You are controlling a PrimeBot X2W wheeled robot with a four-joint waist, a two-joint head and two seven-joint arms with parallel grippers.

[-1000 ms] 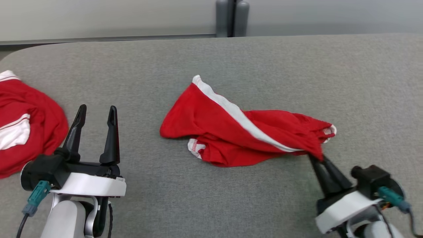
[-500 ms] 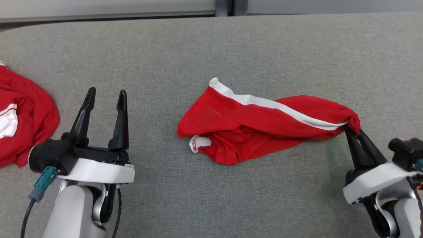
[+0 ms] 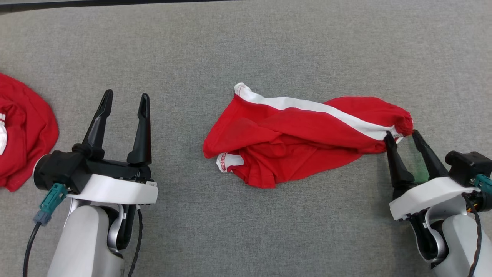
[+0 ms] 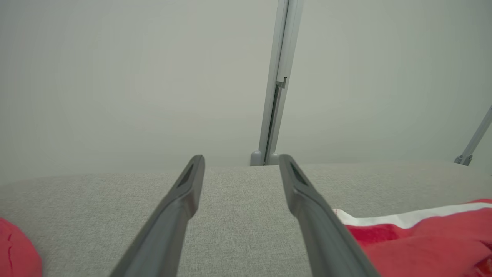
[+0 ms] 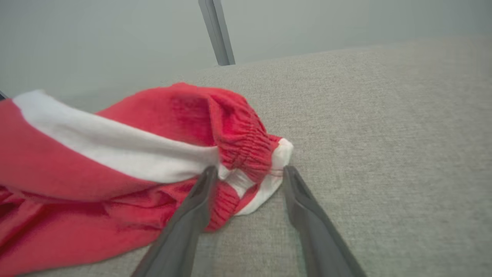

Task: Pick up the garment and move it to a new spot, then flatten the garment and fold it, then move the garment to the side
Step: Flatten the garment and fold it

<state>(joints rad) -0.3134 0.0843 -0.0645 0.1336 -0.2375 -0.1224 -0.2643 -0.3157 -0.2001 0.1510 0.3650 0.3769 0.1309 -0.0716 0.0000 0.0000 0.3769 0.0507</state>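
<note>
Right fingers (image 3: pixel 396 161) are standing open, tips at the right end of the red garment (image 3: pixel 292 142), which is lying crumpled on the grey worktop (image 3: pixel 246 50). Left fingers (image 3: pixel 99 121) are hanging open, well apart from it.

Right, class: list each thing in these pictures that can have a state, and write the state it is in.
red garment: crumpled, not yet flattened or folded, white stripe showing on top.
second red garment: bunched in a heap at the left edge of the head view.
left gripper: open, empty, apart from both garments.
right gripper: open, fingertips either side of the red garment's gathered end, not clamped on it.
</note>
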